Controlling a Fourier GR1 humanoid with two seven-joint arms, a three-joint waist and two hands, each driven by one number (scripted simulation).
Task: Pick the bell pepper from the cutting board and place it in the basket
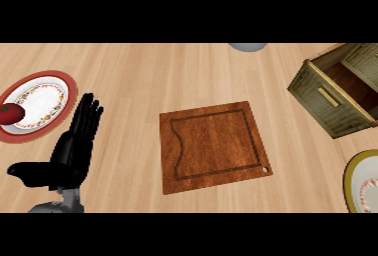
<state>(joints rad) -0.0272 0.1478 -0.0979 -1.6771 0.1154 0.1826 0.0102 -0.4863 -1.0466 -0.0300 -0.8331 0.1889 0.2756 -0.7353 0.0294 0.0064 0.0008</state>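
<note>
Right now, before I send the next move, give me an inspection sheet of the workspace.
Surface: wooden counter, light planks.
Job's things: cutting board at centre, nothing on it; basket at far right, no pepper in the part that shows.
Clutter: red-rimmed plate at left carrying a red fruit with a green top; yellow-rimmed plate at the right edge; grey object cut off at the top.
Hands: left hand open, fingers straight, beside the red-rimmed plate; right hand not in view.
Cables: nothing seen.
Surroundings: nothing seen.
</note>
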